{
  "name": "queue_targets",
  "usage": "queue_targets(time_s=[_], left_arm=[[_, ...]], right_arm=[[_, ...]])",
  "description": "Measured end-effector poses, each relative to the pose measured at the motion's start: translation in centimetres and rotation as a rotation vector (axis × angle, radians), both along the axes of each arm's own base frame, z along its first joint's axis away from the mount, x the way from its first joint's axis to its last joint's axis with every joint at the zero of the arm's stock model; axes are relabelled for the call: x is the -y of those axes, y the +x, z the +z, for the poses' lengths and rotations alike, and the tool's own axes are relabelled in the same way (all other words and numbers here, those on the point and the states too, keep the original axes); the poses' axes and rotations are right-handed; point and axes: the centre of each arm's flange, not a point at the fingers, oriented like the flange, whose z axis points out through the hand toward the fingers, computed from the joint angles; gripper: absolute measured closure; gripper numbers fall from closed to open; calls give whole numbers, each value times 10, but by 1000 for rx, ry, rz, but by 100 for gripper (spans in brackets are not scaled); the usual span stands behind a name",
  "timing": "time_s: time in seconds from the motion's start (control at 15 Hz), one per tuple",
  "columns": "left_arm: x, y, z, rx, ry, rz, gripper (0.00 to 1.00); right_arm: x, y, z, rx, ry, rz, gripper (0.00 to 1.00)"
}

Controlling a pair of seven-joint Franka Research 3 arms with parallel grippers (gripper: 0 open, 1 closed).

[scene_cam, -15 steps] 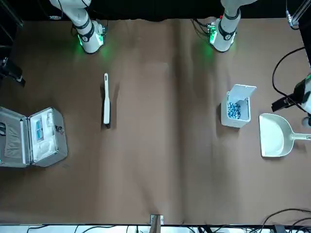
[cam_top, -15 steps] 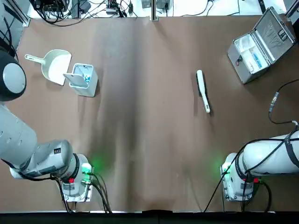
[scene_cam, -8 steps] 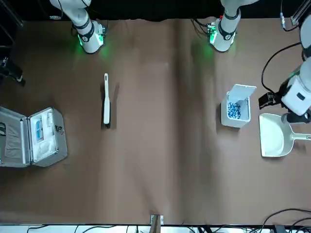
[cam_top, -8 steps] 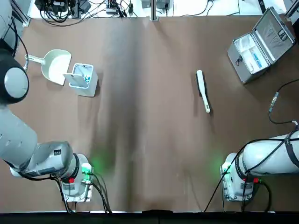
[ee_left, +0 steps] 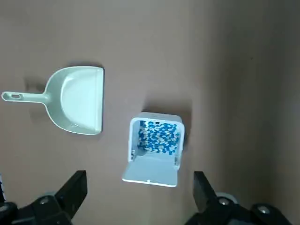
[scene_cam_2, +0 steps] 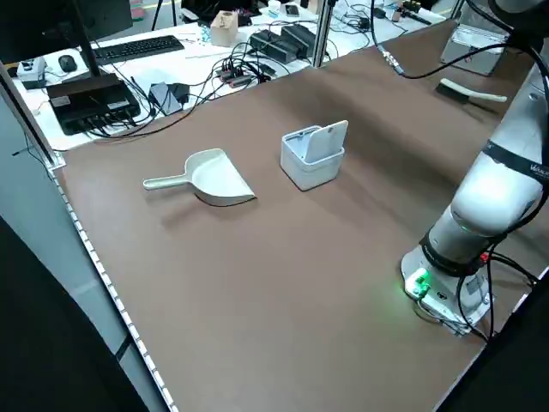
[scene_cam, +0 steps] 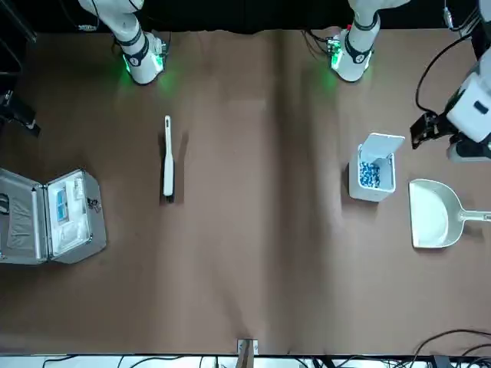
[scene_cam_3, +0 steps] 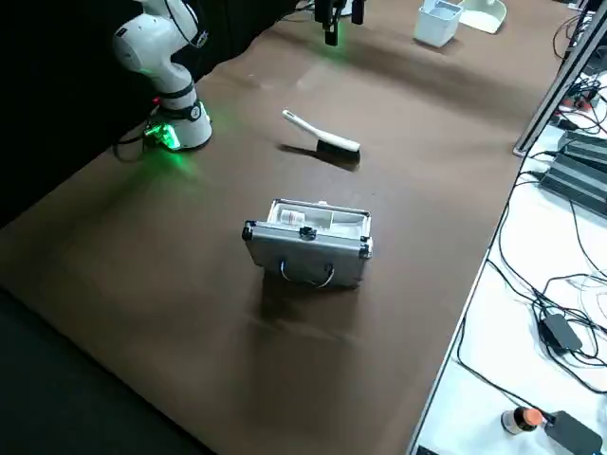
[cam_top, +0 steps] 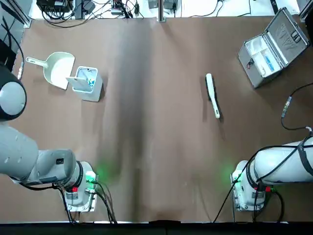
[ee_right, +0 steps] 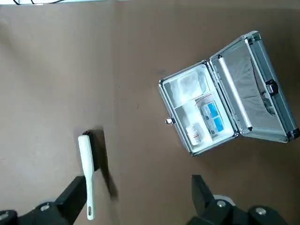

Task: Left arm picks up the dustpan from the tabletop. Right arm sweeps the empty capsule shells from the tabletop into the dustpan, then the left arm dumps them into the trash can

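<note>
Brown tabletop (cam_top: 161, 147) spreads between the two arms, with a white desk (scene_cam_2: 206, 64) beyond its far edge carrying cables (scene_cam_2: 227, 81), a keyboard (scene_cam_2: 140, 50) and a monitor (scene_cam_2: 64, 30). At the far left lies the dustpan (cam_top: 59, 69), flat, its handle pointing left and its wide mouth toward the bin (cam_top: 92, 90). That bin stands upright just beside it, to the right, lid (ee_left: 151, 170) swung open; blue-and-white capsules (ee_left: 158, 137) are heaped inside.

Right of the middle, the brush (cam_top: 212, 95) rests with its bristles toward the far side and its handle toward the near side. At the far right the metal case (cam_top: 261, 56) stands open, holding a blue-marked packet (ee_right: 212, 117) and a small bottle (ee_right: 193, 134).

Over at the left, the left gripper (ee_left: 140, 174) hangs above the tabletop, nearer the robot than the dustpan, its two fingers spread wide with nothing between them. The right gripper (ee_right: 139, 176) is raised over at the right, on the near side of the brush and case, its fingers also wide apart and holding nothing.
</note>
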Motion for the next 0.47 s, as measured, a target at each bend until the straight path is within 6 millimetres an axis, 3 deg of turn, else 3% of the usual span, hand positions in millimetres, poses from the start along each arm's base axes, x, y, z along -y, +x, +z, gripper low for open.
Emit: queue_targets(time_s=[0.13,0.47], left_arm=[[-11,0,3,2,-5,-8,0],[-10,2,4,22,-27,-7,0]], right_arm=[[0,0,0,0,0,0,1],[0,0,0,0,0,0,1]])
